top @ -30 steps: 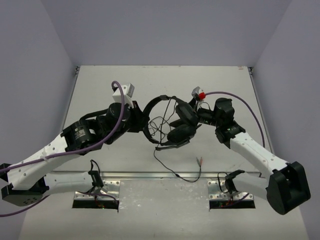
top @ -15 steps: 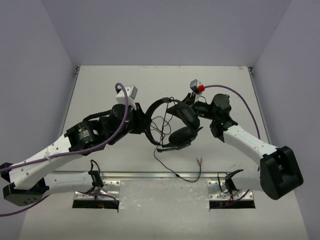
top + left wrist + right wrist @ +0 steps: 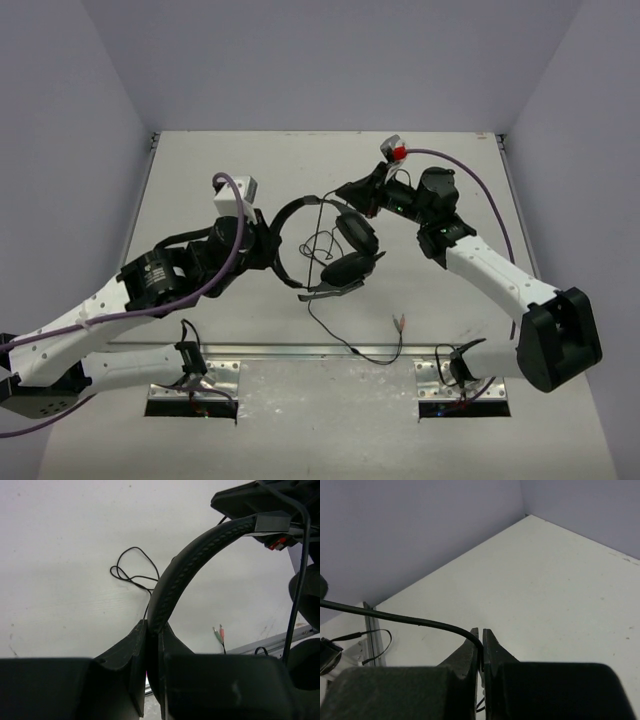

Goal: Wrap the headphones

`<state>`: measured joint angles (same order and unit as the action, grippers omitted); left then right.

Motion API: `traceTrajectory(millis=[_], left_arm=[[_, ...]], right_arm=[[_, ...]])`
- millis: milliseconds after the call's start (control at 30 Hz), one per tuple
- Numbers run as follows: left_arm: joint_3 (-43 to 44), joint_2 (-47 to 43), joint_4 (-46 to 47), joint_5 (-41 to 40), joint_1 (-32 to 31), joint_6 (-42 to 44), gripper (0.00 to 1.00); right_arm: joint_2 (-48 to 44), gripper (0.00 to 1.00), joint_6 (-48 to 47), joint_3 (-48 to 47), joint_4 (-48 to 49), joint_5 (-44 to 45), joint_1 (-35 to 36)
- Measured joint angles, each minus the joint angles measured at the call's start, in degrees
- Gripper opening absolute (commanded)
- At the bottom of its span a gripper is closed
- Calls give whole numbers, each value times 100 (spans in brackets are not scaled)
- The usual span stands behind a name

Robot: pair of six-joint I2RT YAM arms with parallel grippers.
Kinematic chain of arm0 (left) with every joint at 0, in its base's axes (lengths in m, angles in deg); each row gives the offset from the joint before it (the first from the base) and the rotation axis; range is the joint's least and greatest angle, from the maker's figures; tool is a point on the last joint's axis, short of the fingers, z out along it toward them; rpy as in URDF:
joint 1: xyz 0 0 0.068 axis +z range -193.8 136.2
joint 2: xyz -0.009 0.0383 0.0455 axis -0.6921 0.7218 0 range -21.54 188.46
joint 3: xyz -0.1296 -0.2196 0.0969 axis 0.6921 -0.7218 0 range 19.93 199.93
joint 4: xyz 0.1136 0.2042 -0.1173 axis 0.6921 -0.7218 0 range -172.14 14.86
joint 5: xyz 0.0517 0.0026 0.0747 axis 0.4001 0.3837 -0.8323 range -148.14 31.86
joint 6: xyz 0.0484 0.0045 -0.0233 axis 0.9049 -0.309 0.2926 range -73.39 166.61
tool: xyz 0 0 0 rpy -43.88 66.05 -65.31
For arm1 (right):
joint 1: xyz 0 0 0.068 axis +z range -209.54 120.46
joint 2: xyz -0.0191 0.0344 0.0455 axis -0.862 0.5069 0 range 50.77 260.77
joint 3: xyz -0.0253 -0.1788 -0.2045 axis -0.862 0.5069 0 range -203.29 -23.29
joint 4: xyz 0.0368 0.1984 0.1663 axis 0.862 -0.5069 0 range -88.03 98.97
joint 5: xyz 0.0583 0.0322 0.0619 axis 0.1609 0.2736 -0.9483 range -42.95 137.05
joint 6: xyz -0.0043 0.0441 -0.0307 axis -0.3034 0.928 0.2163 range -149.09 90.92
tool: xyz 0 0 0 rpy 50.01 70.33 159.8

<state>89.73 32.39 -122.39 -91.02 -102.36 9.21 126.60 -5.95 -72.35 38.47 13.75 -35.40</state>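
Black headphones point(image 3: 349, 268), padded cups, thin cable point(image 3: 345, 345) trailing

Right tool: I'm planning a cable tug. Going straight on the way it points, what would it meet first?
Nothing close: beyond the cable pinched in the right tool, only table surface shows, then the wall. Probably the table first, though depth is unclear.

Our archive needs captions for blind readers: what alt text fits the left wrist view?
The left gripper is shut on the headphones' padded headband, which arches up and right. Behind, the thin cable lies looped on the table, its green and red plugs further right.
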Motion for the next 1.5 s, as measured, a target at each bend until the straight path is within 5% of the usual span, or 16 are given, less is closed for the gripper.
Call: traceTrajectory(millis=[333, 533, 900, 1200, 1333, 1500], left_arm=[[369, -2, -398, -197, 2, 76, 0], [518, -68, 76, -101, 2, 175, 0], [2634, 763, 479, -909, -2, 20, 0], [4291, 1849, -81, -1930, -2, -111, 0], [4710, 2188, -411, -2400, 59, -160, 0], [4972, 2557, -1043, -2070, 1263, -162, 0]], right_arm=[[271, 1, 52, -74, 70, 125, 44], [601, 10, 634, -81, 826, -645, 127], [2448, 19, 1582, -852, 2680, -1115, 1255], [3727, 8, 2323, -758, 3882, -1056, 1714], [3615, 2, 2273, -354, 4122, -973, 1808], [2704, 1, 1952, 1285, 4391, -625, 1801]])
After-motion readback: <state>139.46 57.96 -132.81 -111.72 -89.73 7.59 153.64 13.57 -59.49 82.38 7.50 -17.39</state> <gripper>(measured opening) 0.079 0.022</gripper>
